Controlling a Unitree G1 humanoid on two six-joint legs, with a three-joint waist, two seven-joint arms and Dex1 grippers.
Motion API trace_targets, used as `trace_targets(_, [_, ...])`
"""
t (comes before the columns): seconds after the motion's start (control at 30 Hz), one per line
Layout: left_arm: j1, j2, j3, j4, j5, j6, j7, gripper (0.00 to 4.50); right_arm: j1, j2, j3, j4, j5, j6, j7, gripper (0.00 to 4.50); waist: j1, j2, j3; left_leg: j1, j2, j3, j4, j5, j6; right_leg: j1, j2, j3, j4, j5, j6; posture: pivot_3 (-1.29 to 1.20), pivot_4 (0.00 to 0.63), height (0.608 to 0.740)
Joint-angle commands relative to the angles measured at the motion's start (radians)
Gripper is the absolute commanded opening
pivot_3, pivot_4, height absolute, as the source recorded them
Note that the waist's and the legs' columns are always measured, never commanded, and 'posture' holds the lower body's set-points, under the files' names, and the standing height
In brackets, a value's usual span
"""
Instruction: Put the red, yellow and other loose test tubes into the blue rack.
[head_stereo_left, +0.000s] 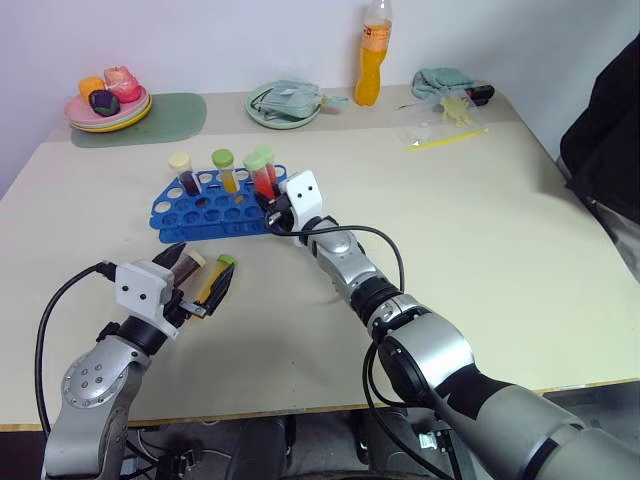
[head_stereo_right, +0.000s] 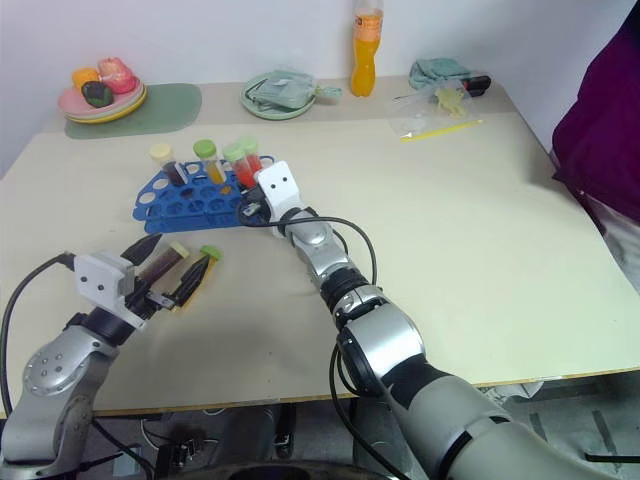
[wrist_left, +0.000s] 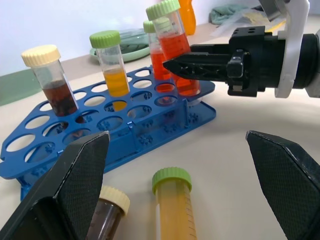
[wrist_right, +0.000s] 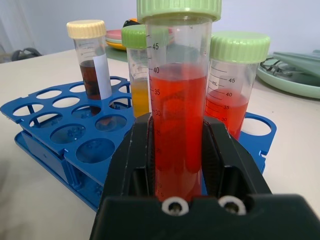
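Red tube: green cap, red liquid, upright at the rack's right end, upper middle of my head view.
Writing: printed scale on it, I can read 45, 40, 35, 30; its red neighbour shows "ml".
Blue rack: two tiers of round holes, also holding a cream-cap dark tube and a yellow one.
Right gripper: clamped tight on the red tube.
Left gripper: fingers spread wide, gripping nothing, lower left.
Loose tubes: dark cream-cap tube and yellow green-cap tube lying on the table between those fingers.
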Motion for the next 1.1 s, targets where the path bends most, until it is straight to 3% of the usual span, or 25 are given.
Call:
trace_targets(0.03, [-0.01,0.005,0.005,-0.039,-0.01,-0.001,0.004,4.5,-0.029,0.127,-0.007,0.021,0.001,0.013,0.013,0.78,-0.001,0.0,0.0,0.0,0.0,0.0,0.0,0.0,0.0,0.0,0.0,0.0,0.0,0.0,0.0,0.0,0.15,0.729])
trace_targets(0.37, [-0.016,0.004,-0.004,-0.081,-0.01,0.041,0.028,4.5,0.069,0.088,-0.001,-0.036,0.009,-0.041,0.11,0.78,-0.009,0.0,0.0,0.0,0.0,0.0,-0.001,0.0,0.0,-0.001,0.001,0.0,0.0,0.0,0.0,0.0,0.15,0.729])
trace_targets(0.53, [-0.049,0.005,-0.013,-0.095,-0.011,0.079,0.043,4.5,0.07,0.082,-0.01,-0.075,0.015,-0.092,0.106,3.09,-0.01,0.0,0.0,0.0,0.0,0.0,-0.001,0.0,0.0,-0.001,0.001,0.0,0.0,0.0,0.0,0.0,0.15,0.729])
trace_targets(0.57, [-0.051,0.005,-0.012,-0.098,-0.013,0.083,0.045,4.5,0.068,0.079,-0.008,-0.092,0.014,-0.113,0.106,3.78,-0.01,0.0,0.0,0.0,0.0,0.0,-0.001,0.0,0.0,-0.001,0.001,0.0,0.0,0.0,0.0,0.0,0.15,0.729])
trace_targets(0.6, [-0.05,0.003,-0.007,-0.103,-0.016,0.088,0.05,4.5,0.068,0.075,-0.007,-0.111,0.017,-0.124,0.11,4.12,-0.01,0.001,0.0,0.0,0.0,0.0,-0.001,0.0,0.0,-0.001,0.001,0.0,0.0,0.0,0.0,0.0,0.15,0.729])
trace_targets(0.73, [-0.066,0.0,0.034,-0.145,-0.051,0.146,0.093,4.5,0.1,0.028,-0.003,-0.248,0.048,-0.116,0.191,4.12,-0.009,0.0,0.0,0.0,0.001,0.0,-0.002,0.0,0.0,-0.002,0.001,0.0,0.0,0.0,0.0,0.0,0.15,0.729])
trace_targets(0.9, [-0.095,0.048,0.075,-0.196,-0.097,0.284,0.132,4.5,0.217,-0.082,0.034,-0.562,0.13,0.086,0.408,4.12,-0.005,0.0,0.0,0.0,0.0,0.0,-0.001,0.0,0.0,-0.001,0.001,0.0,0.0,0.0,0.0,0.0,0.15,0.729])
trace_targets(1.1, [-0.165,0.153,0.148,-0.279,-0.213,0.562,0.184,4.5,0.36,-0.397,0.069,-0.949,0.185,0.48,0.639,4.12,0.01,0.0,0.001,-0.001,0.0,0.0,0.0,0.0,0.0,0.0,0.001,0.0,0.0,0.0,0.0,0.0,0.15,0.729])
